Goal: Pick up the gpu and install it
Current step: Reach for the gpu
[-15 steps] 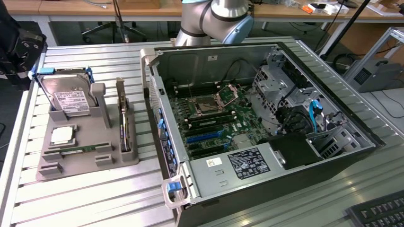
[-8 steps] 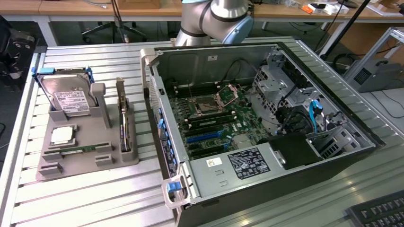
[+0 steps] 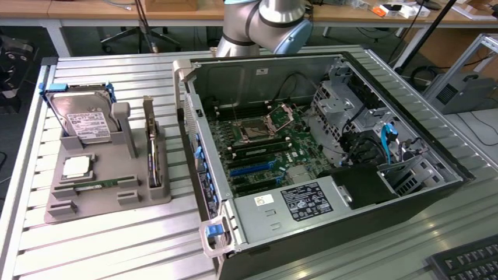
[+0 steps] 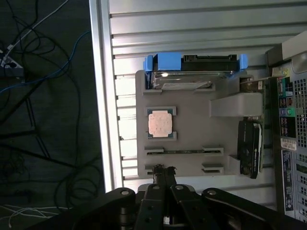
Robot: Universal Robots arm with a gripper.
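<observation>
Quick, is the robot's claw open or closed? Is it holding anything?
The gripper: closed, holding nothing. The gpu stands in the grey tray.

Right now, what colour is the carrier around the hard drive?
Blue. The hard drive carrier shows best in the wrist view.

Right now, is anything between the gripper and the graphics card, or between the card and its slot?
Nothing visible. The graphics card stands on edge in the gray holder, top uncovered, with the gripper clear of it. The computer case is open, its blue slots uncovered.
</observation>
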